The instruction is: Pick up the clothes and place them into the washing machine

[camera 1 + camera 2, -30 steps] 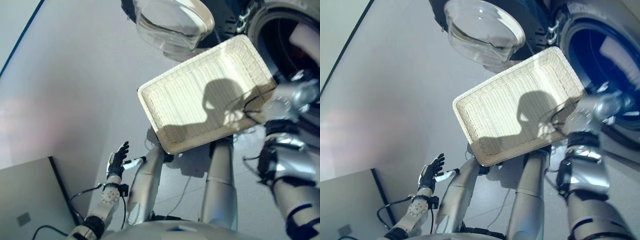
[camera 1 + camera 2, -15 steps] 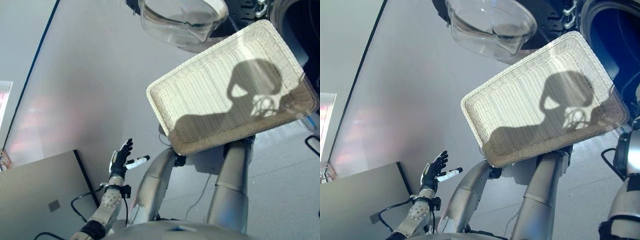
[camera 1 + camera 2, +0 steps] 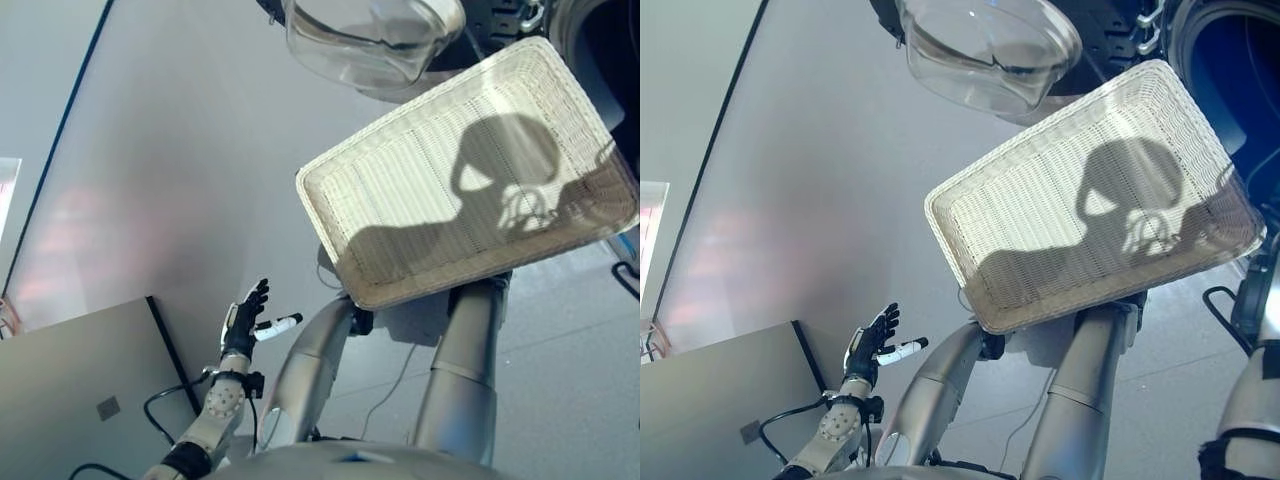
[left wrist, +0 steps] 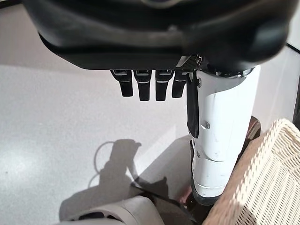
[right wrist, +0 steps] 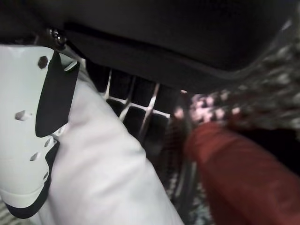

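Hanging low at the robot's left side, the left robot hand [image 3: 240,322] is holding nothing, its fingers [image 4: 148,84] straight and its white-covered thumb [image 4: 218,136] standing apart over the grey floor [image 3: 180,170]. A white wicker basket [image 3: 400,200] is sitting tilted in the middle of the head views, with nothing lying in it; its corner is also showing beside the left thumb in the left wrist view. Beyond the basket, the washer door [image 3: 985,45] is standing open, and the drum opening [image 3: 1230,60] is showing at the upper right. The right robot hand [image 5: 28,140] is appearing only in its own wrist view, where white cloth [image 5: 112,178] is lying against its thumb and red cloth [image 5: 234,173] is lying just beside that, with the washer drum's dimpled metal wall past them; whether its fingers are closing on any cloth cannot be told.
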Controlling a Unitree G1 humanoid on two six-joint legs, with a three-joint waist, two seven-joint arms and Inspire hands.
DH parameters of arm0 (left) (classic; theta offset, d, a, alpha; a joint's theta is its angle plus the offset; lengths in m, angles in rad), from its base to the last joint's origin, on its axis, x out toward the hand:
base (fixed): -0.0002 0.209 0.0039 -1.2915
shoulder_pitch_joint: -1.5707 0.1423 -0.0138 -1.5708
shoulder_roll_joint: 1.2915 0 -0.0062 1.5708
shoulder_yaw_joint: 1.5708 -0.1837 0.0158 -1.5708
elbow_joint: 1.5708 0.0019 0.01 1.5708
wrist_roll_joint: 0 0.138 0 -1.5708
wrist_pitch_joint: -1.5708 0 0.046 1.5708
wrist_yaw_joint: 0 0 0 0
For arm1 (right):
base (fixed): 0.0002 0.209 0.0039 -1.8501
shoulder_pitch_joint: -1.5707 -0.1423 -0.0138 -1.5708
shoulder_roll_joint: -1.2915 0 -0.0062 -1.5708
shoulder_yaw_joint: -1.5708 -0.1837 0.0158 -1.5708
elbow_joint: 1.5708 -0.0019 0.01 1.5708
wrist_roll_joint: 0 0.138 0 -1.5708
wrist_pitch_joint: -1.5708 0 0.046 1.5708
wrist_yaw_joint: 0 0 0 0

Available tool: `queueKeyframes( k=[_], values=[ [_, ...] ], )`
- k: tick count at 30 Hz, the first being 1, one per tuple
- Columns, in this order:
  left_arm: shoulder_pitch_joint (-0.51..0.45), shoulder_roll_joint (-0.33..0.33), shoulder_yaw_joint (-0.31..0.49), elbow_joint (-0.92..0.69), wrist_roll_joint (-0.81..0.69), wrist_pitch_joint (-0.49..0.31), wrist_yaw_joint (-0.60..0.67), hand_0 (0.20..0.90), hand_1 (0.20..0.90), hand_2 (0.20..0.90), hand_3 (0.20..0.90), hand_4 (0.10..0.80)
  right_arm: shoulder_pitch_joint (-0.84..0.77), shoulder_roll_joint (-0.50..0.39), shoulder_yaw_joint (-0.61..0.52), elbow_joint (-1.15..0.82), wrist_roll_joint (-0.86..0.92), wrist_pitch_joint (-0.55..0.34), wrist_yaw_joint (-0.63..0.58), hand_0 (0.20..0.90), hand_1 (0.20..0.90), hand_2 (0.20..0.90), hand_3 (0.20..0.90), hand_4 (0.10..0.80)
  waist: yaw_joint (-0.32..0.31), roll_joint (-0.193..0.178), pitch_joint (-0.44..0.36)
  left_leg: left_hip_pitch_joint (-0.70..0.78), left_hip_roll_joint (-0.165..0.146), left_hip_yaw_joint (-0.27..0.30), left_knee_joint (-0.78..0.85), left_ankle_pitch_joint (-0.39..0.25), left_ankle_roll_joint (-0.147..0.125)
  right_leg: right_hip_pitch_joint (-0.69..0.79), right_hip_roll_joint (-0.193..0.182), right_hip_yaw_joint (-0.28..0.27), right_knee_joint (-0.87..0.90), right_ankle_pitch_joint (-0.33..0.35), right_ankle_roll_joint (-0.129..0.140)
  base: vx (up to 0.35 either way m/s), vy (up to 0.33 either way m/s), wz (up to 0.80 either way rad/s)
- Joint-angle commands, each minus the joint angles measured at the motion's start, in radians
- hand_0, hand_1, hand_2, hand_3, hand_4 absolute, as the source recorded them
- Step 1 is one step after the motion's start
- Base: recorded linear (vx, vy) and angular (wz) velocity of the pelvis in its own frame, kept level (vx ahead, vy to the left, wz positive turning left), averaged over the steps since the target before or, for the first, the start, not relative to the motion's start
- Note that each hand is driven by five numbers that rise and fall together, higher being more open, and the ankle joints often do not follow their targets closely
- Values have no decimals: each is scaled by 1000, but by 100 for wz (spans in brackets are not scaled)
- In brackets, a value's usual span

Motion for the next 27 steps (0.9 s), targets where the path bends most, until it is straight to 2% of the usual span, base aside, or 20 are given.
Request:
queueKeyframes(
  k=[1,8,12,14,16,17,18,19,20,21,22,23,24,27],
  values=[
    [50,50,44,87,-46,-18,39,900,900,900,900,800,-193,-197,166,-133,-72,-84,24,900,900,900,900,800,22,14,-141,74,36,-68,2,-98,-73,87,93,-109,-78,-15,-112,0,0,0],
    [50,39,46,96,-63,-16,34,900,900,900,900,800,-159,-176,137,-112,-47,-80,40,900,900,900,900,800,15,17,-133,90,35,-79,-16,-87,-75,107,93,-117,-95,-11,-113,0,0,0],
    [40,27,44,108,-70,-9,33,900,900,900,900,800,-76,-114,65,-64,-4,-78,59,900,900,900,900,800,14,15,-122,98,38,-84,-20,-82,-74,126,95,-122,-108,-7,-114,0,0,0],
    [25,13,55,122,-81,-5,29,900,900,900,900,800,48,-37,2,-45,4,-57,98,900,900,900,900,800,7,12,-107,111,42,-86,-22,-77,-76,146,98,-129,-119,-1,-113,0,0,0],
    [27,20,63,119,-89,-10,17,900,900,900,900,800,166,48,-57,-41,1,-35,126,900,900,900,900,800,4,-7,-97,135,47,-90,-35,-68,-76,176,105,-139,-143,14,-114,-1,-15,-2],
    [29,22,62,119,-89,-10,17,900,900,900,900,800,171,49,-60,-43,0,-35,125,900,900,900,900,800,4,-8,-97,137,46,-91,-34,-72,-76,178,104,-140,-140,8,-114,3,-50,-6],
    [21,9,62,120,-78,-6,10,900,900,900,900,800,257,155,-86,-11,7,-15,162,900,900,900,900,800,10,-15,-89,150,48,-95,-34,-67,-75,206,106,-149,-161,22,-112,-96,-53,-7],
    [22,6,66,120,-80,-6,9,900,900,900,900,800,309,225,-94,-9,-2,-10,173,900,900,900,900,800,12,-21,-83,153,55,-84,-45,-35,-70,220,107,-165,-189,58,-117,-100,-53,-10],
    [25,10,66,119,-80,-6,8,900,900,900,900,800,319,230,-100,-16,-6,-9,169,900,900,900,900,800,10,-24,-82,159,55,-87,-46,-36,-70,227,106,-167,-191,56,-117,-81,-53,-13],
    [17,0,77,134,-72,0,8,900,900,900,900,800,381,325,-121,-8,-1,-5,190,900,900,900,900,800,20,-35,-83,180,58,-96,-61,-26,-73,266,107,-184,-219,65,-115,20,-60,-12],
    [11,-6,82,136,-77,2,5,900,900,900,900,800,412,377,-124,-6,-4,-2,202,900,900,900,900,800,26,-41,-83,195,59,-105,-72,-21,-76,289,105,-196,-236,71,-113,16,-60,-6],
    [13,-4,83,136,-77,2,4,900,900,900,900,800,415,380,-126,-9,-6,-2,200,900,900,900,900,800,24,-41,-82,199,59,-107,-74,-20,-76,294,105,-198,-239,72,-113,19,-80,7],
    [4,-8,90,146,-73,3,1,900,900,900,900,800,467,468,-114,14,-9,10,221,900,900,900,900,800,43,-51,-86,225,64,-127,-96,-6,-80,337,97,-221,-266,75,-109,29,-85,13],
    [3,0,103,142,-53,6,3,900,900,900,900,800,516,548,-122,29,11,13,252,900,900,900,900,800,65,-67,-86,262,62,-158,-124,13,-86,396,89,-262,-298,80,-106,28,-90,29]
  ],
)
